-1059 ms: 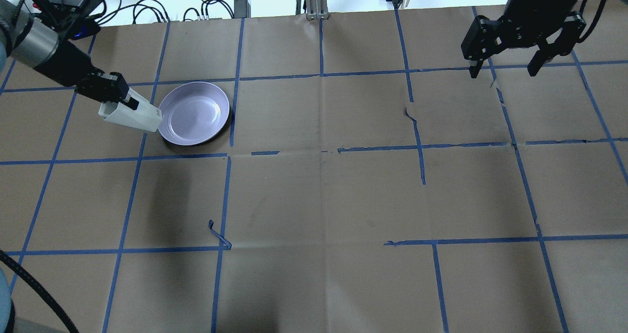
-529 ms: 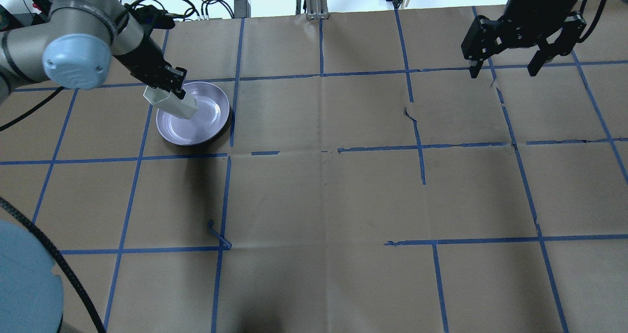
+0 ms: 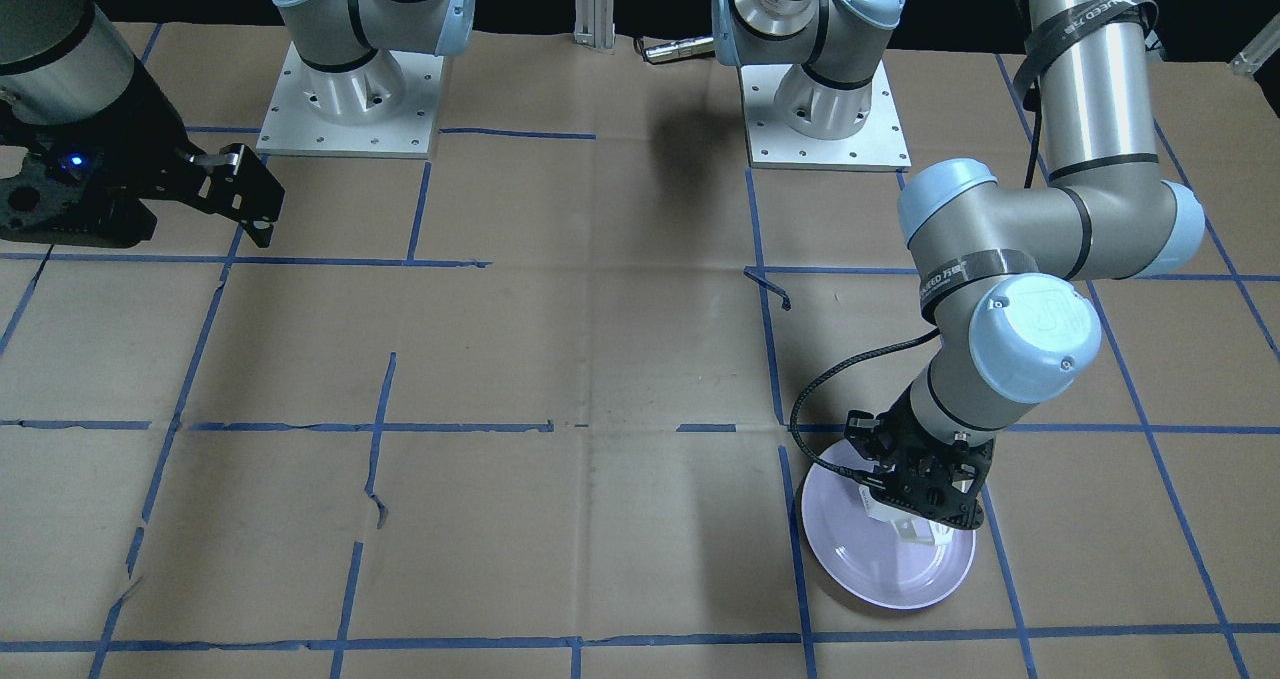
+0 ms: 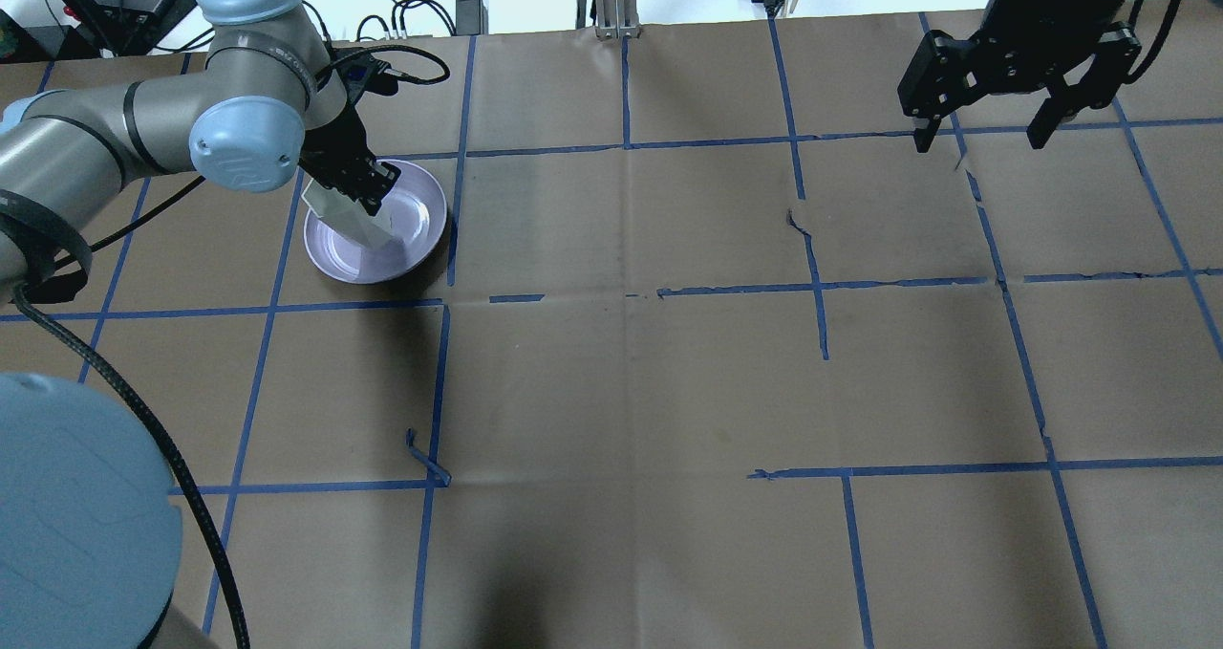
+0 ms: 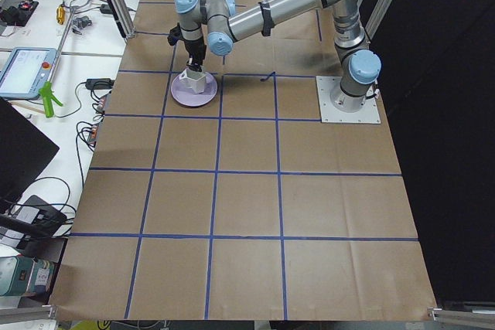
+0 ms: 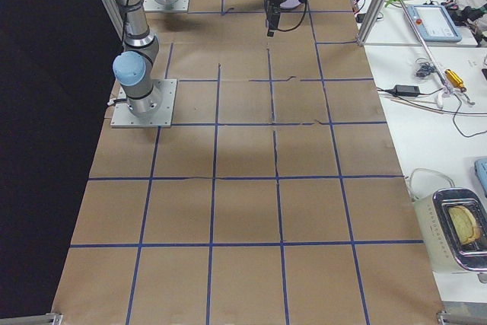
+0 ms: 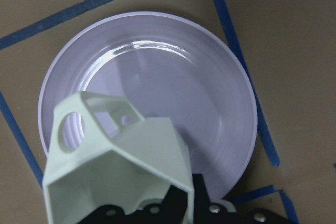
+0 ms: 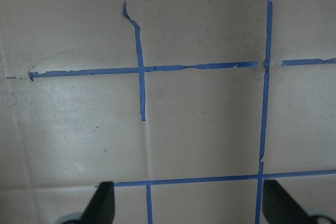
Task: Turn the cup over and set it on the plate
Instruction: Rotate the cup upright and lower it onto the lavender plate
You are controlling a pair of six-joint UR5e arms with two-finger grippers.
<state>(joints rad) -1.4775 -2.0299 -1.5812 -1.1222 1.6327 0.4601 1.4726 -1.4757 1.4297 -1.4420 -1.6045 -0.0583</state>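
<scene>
The white faceted cup (image 4: 346,217) is held tilted, low over the left half of the lavender plate (image 4: 420,217). My left gripper (image 4: 361,183) is shut on the cup. The left wrist view shows the cup (image 7: 121,166) with its angular handle at upper left, above the plate (image 7: 178,82). I cannot tell whether the cup touches the plate. In the front view the left gripper (image 3: 925,494) hides most of the cup (image 3: 928,532) over the plate (image 3: 880,571). My right gripper (image 4: 981,138) is open and empty, high over the far right of the table.
The table is brown paper with a grid of blue tape (image 4: 626,142). A loose curl of tape (image 4: 425,458) sticks up in front of the plate. Cables and power bricks (image 4: 420,13) lie beyond the far edge. The right wrist view shows only paper and tape (image 8: 140,77).
My left arm has swung the cup from left of the plate to over it, turning the wrist so the cup points more downward. The right arm has not moved.
</scene>
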